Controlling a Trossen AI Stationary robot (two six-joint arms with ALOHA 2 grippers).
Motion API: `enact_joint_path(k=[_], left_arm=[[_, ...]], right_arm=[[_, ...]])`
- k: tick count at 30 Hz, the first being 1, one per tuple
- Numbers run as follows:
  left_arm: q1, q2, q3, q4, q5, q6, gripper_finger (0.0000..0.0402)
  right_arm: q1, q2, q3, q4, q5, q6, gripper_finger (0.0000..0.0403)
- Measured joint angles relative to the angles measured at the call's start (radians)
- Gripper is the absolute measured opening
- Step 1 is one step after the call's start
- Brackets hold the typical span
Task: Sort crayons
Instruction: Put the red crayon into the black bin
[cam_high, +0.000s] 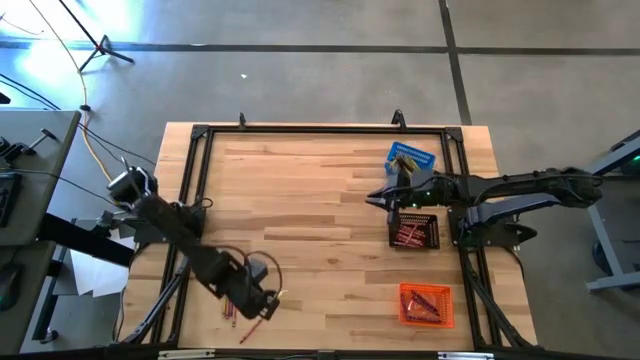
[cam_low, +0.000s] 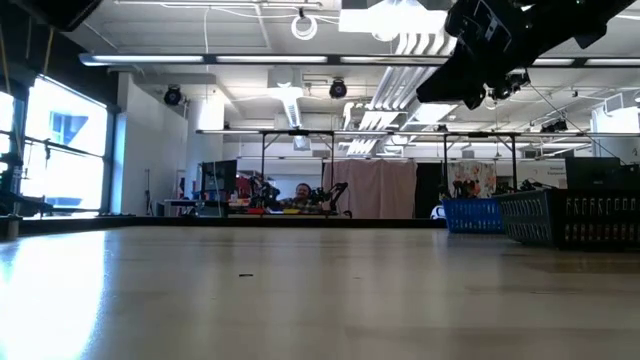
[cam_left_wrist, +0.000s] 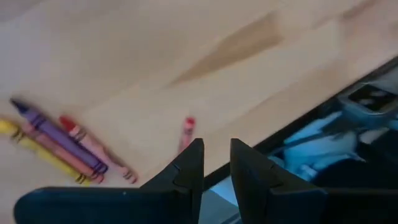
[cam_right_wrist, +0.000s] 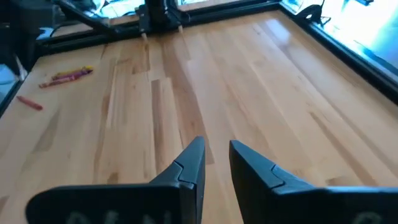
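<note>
crayons (cam_left_wrist: 59, 143) lie in a small bunch on the near left part of the wooden table (cam_high: 320, 200), close to the edge: a purple one, a pink-red one and a yellow one side by side, almost touching. one more red crayon (cam_left_wrist: 186, 132) lies a little apart from them. they are thin round sticks with paper wraps and pointed tips, so i think they can roll if i bump them.

my left gripper (cam_left_wrist: 216, 163) hangs over that near edge, close to the lone red crayon. its two dark fingers have a narrow gap and hold nothing. i think it sits there to get ready to pick that one up.

my right gripper (cam_right_wrist: 216, 163) waits on the far right side, by the black basket (cam_high: 414, 231). its fingers also show a thin gap with nothing in it.

the black basket has red crayons in it. the orange basket (cam_high: 426, 305), near right, holds some too. the blue basket (cam_high: 410, 158) is at the far right with yellow ones. all three are plastic mesh with small holes, so each colour gets its own home.
</note>
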Motion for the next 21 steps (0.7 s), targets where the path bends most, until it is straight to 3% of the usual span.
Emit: enact_joint_path(k=[7,15,21], left_arm=[[-0.073,0.165,0.013,0.164,0.071,-0.072,0.0067],[-0.091,0.295,0.100,0.144,0.076,-0.064,0.0067],[-0.107,0.327,0.116,0.124,0.087,-0.058,0.0067]], right_arm=[[0.034,0.044,0.000,0.011,-0.001,0.054,0.0060],[0.075,0.101,0.000,0.040,-0.003,0.108,0.0060],[0.106,0.151,0.000,0.062,-0.003,0.133,0.0060]])
